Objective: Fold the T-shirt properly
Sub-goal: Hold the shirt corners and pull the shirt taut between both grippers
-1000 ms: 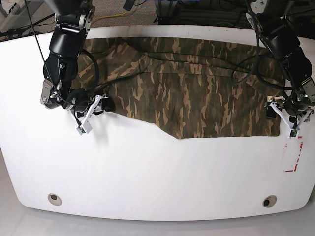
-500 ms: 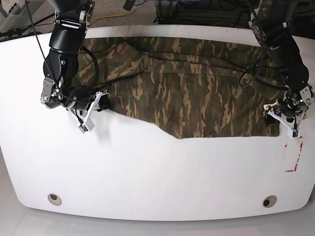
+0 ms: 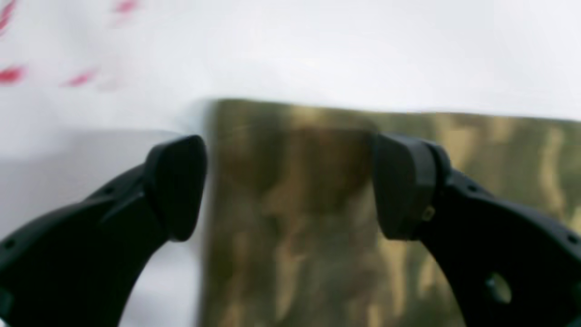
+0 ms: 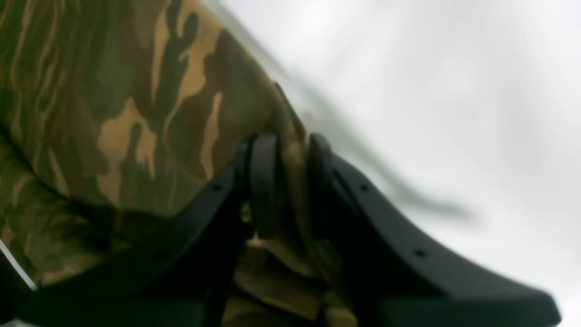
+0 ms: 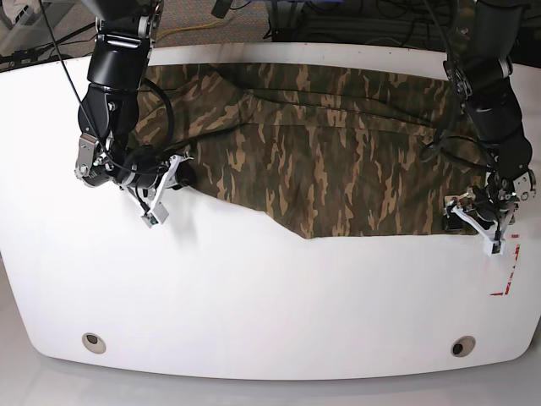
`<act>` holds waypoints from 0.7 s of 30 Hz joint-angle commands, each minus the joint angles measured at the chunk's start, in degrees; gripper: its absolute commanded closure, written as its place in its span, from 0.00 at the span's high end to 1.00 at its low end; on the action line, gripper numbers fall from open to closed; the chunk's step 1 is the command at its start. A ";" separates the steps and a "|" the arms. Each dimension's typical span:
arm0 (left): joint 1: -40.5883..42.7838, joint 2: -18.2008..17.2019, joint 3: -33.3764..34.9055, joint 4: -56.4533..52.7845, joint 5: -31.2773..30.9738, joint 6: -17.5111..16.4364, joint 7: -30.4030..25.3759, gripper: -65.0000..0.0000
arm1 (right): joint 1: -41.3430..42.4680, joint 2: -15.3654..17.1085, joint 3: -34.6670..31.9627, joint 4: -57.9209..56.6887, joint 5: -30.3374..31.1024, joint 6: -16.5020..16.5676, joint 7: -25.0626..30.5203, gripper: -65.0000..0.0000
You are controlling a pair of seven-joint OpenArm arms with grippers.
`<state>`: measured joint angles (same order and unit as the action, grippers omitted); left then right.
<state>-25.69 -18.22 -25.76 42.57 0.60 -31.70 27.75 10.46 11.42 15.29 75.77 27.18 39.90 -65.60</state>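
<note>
Worktop [image 5: 254, 296] is carrying the T-shirt [image 5: 321, 152], lying spread across 12 o'clock. Right tool [image 4: 286, 181] at 9 o'clock is part open around a thin cloth fold; lifting now risks it slipping out. Left tool [image 3: 290, 181] at 3 o'clock is gaping wide, straddling the hem corner; closing may catch only one layer.

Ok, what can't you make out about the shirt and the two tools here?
- T-shirt far edge: base view, ends partly hidden behind both arms.
- Right tool: right wrist view, its own fingers hide how much cloth is between them.
- Left tool: left wrist view, too blurred to tell whether it touches cloth.
</note>
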 commanded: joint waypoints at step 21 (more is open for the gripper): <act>-0.46 -0.20 0.22 0.03 0.41 -1.04 3.77 0.00 | 1.37 0.67 -0.12 1.82 0.38 0.10 3.93 0.00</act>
<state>-25.58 -18.13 -25.71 42.46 0.12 -32.25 29.08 10.50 11.44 15.00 76.12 26.48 39.90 -63.02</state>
